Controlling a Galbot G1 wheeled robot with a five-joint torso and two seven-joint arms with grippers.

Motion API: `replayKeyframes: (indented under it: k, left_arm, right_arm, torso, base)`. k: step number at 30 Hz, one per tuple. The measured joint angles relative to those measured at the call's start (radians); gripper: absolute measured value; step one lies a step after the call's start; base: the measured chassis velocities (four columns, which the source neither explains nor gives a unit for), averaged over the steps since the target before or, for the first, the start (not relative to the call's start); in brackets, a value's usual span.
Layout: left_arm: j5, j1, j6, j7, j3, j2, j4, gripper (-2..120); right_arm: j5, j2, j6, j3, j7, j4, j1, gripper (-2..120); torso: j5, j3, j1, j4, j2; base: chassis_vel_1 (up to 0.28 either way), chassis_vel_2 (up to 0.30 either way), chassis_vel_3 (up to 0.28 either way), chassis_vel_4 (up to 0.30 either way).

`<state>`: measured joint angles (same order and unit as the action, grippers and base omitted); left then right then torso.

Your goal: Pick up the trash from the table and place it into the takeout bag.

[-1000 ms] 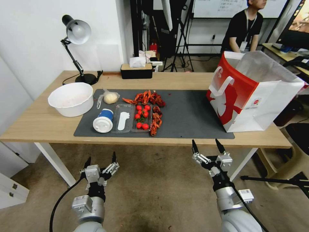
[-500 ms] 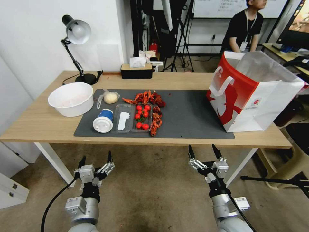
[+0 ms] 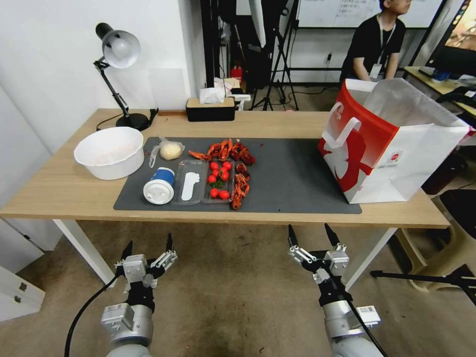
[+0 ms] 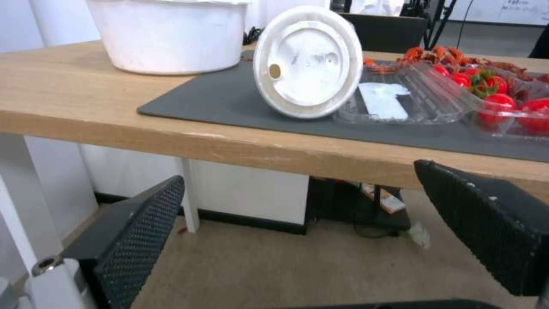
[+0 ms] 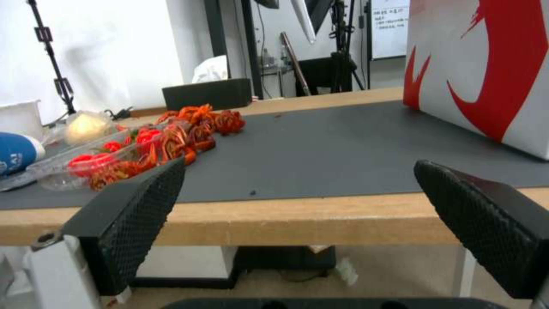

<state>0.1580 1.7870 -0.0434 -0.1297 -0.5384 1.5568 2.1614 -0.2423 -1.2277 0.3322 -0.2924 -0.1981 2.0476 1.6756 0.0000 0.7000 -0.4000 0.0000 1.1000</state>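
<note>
On the table's dark grey mat a blue white-lidded cup lies on its side, lid toward me. Behind it sits a clear bag with a pale yellow lump. The red and white takeout bag stands open at the table's right end. Both grippers hang below and in front of the table's front edge, open and holding nothing: the left gripper before the cup, the right gripper before the bare mat.
A white bowl stands left of the mat. A clear tray with cherry tomatoes and red crayfish shells lie mid-mat. A desk lamp and a black tissue box stand at the back.
Both arms have shifted only slightly in front of the table's front edge, mostly in the first half second. The things on the table have not moved.
</note>
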Motion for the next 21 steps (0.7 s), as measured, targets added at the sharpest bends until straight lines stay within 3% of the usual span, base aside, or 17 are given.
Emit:
replayKeyframes:
  k: [9, 21]
  left_arm:
    - [0.037, -0.029, 0.018, -0.007, -0.004, -0.03, -0.003, 100]
    - [0.191, -0.196, 0.146, -0.054, -0.066, -0.196, 0.002, 100]
  right_arm:
    - [0.007, -0.006, 0.0, 0.004, -0.001, -0.019, -0.002, 100]
    - [0.008, -0.001, -0.006, 0.009, 0.012, -0.019, -0.005, 100]
  torso:
    - [0.0, 0.0, 0.0, 0.0, 0.0]
    - [-0.0003, 0.0, 0.0, 0.0, 0.0]
  base:
    - [0.0, 0.0, 0.0, 0.0]
    - [0.0, 0.0, 0.0, 0.0]
